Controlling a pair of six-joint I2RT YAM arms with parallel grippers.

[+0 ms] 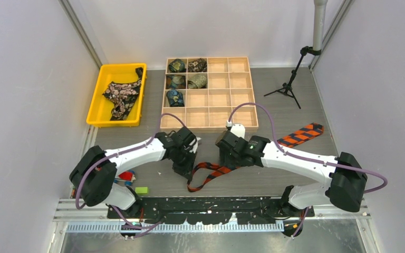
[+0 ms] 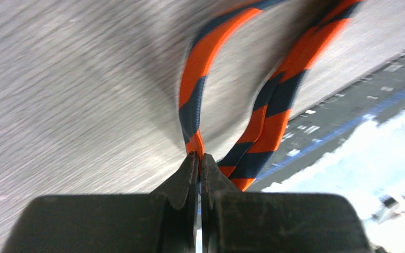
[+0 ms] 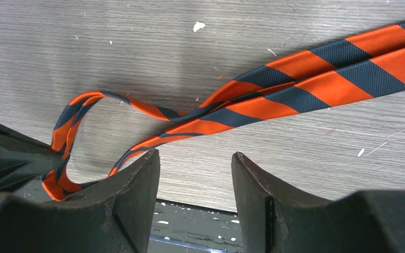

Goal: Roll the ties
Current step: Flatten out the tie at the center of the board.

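Observation:
The orange-and-black striped tie (image 1: 299, 134) lies on the table from the right towards the middle, and its narrow end curls into a loop (image 1: 203, 178) near the front. My left gripper (image 1: 184, 171) is shut on the narrow end; in the left wrist view the gripper (image 2: 199, 157) pinches the tie (image 2: 200, 68) by its edge. My right gripper (image 1: 225, 156) is open and empty just right of the loop; in the right wrist view it (image 3: 196, 159) hovers over bare table beside the tie (image 3: 300, 87). The black flowered tie (image 1: 121, 95) lies in a yellow bin (image 1: 99, 103).
A wooden grid box (image 1: 227, 100) at the back holds several rolled ties (image 1: 177, 66) in its left cells. A black tripod (image 1: 287, 87) stands at the back right. Small toy blocks (image 1: 126, 176) lie by the left arm's base. The table's front edge is close below the loop.

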